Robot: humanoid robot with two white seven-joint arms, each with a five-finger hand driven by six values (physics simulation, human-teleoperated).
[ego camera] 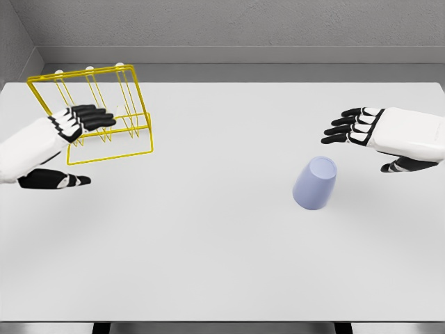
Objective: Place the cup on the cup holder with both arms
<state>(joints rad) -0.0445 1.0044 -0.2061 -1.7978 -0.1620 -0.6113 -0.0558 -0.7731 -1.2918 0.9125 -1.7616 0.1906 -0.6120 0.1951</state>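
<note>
A pale lavender cup (315, 184) stands upside down on the white table (208, 250), right of the middle. A yellow wire cup holder (104, 111) with white-tipped pegs sits at the far left. My left hand (80, 139) hovers in front of the holder's lower left part with fingers extended, holding nothing. My right hand (361, 139) floats above and to the right of the cup, apart from it, fingers spread and pointing left.
The table's front edge runs along the bottom of the view. A grey wall stands behind the far edge.
</note>
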